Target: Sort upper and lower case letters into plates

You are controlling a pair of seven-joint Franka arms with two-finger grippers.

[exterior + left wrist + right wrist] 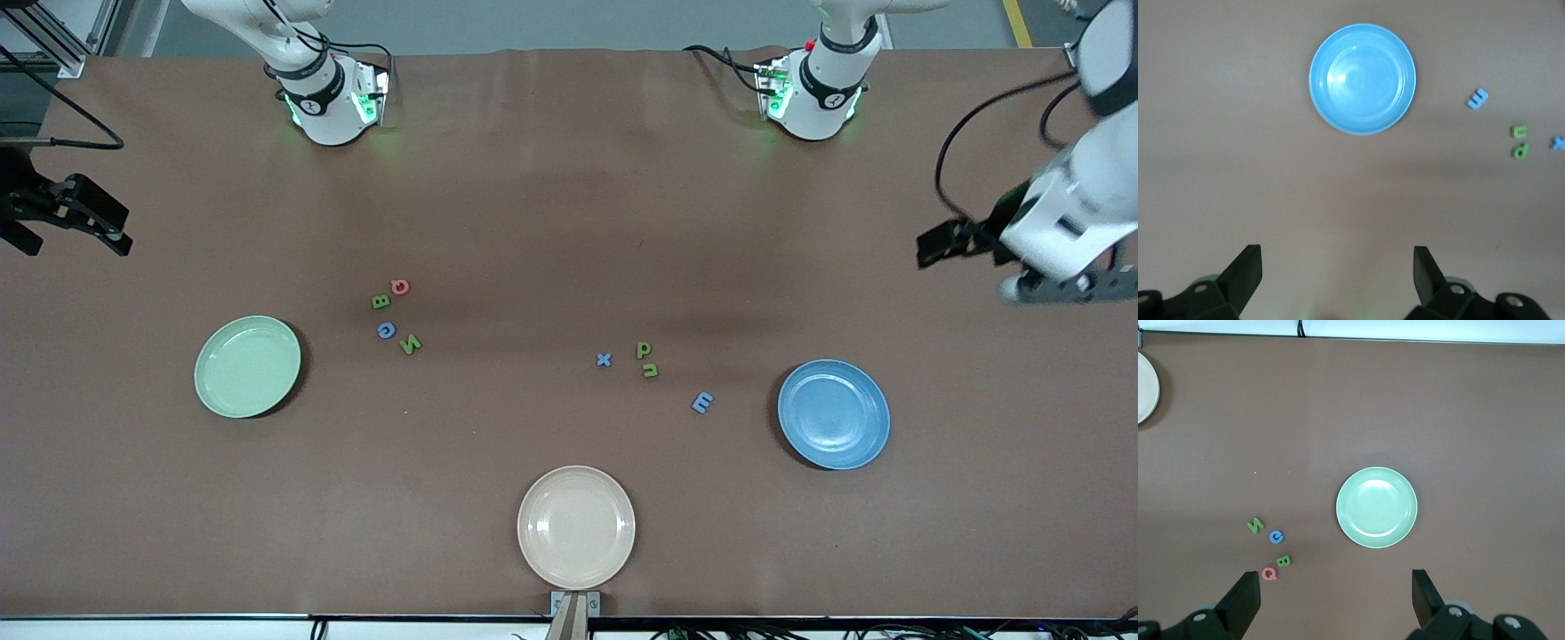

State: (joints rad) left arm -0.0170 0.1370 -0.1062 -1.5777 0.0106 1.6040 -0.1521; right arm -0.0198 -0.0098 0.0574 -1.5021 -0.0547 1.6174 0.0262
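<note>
Front view: eight letters are counted on the table, four capitals (395, 315) near the green plate (247, 366), four small ones (652, 374) near the blue plate (833, 413); both plates are empty. Left gripper (944, 244) and right gripper (84, 216) are held spread, empty, over the table ends, the left one moving.

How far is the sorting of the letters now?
Nothing is done: the green plate and blue plate hold nothing. Nothing is in hand: the left gripper and right gripper are open. All eight letters remain on the table.
</note>
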